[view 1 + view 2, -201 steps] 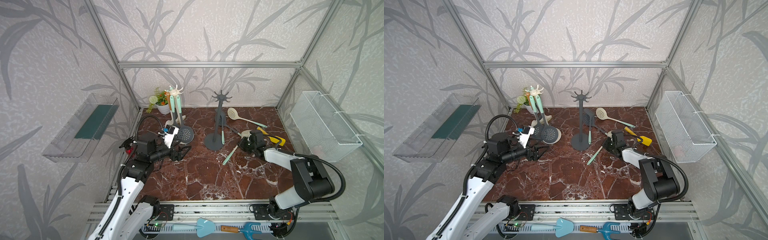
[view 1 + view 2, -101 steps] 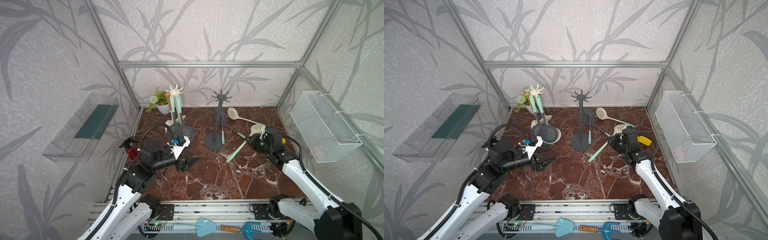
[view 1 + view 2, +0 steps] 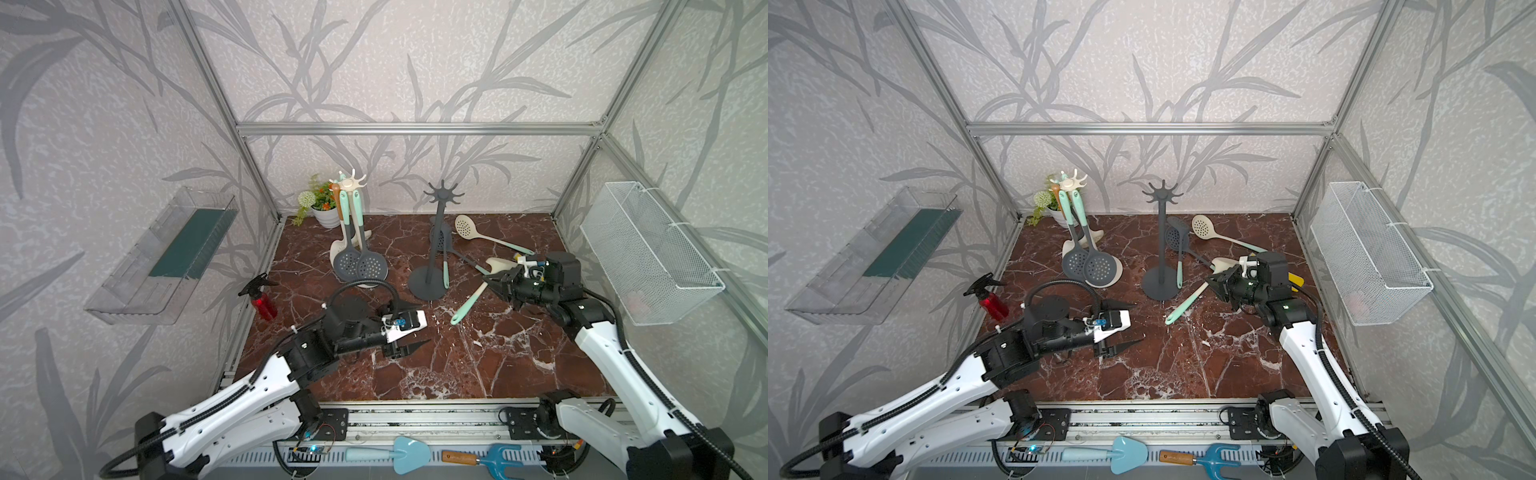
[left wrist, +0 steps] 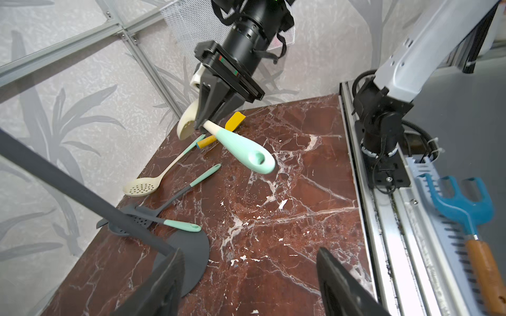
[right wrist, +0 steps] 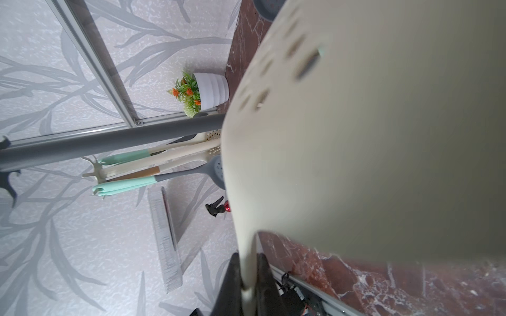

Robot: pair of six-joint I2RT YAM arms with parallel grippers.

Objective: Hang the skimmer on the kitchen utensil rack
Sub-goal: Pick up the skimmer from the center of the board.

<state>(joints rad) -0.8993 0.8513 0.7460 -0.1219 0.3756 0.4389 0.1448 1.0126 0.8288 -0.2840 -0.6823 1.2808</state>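
Left wrist view: right gripper (image 4: pixel 201 124) pinches the skimmer (image 4: pixel 241 147) at its cream neck, handle jutting free above the marble (image 4: pixel 273 219).
Next move: probably tip the handle end up, thread its hole over a hook (image 3: pixel 456 195) on the grey rack (image 4: pixel 68 186) nearby.
Skimmer: perforated cream head, mint handle.
Left gripper (image 4: pixel 249 251): wide, empty.

Both top views look down from high above the six o'clock edge, facing twelve o'clock, and take in the whole floor (image 3: pixel 478 361) (image 3: pixel 1183 353). The left wrist camera sits low over the floor at about seven o'clock, facing roughly three o'clock, and shares the dark rack (image 4: pixel 68 186) (image 3: pixel 441 232) with them. The right wrist camera sits right up against the skimmer (image 5: pixel 356 136), facing between nine and ten o'clock. It shares the flower pot (image 5: pixel 212 89) (image 3: pixel 328 216) and the same rack.
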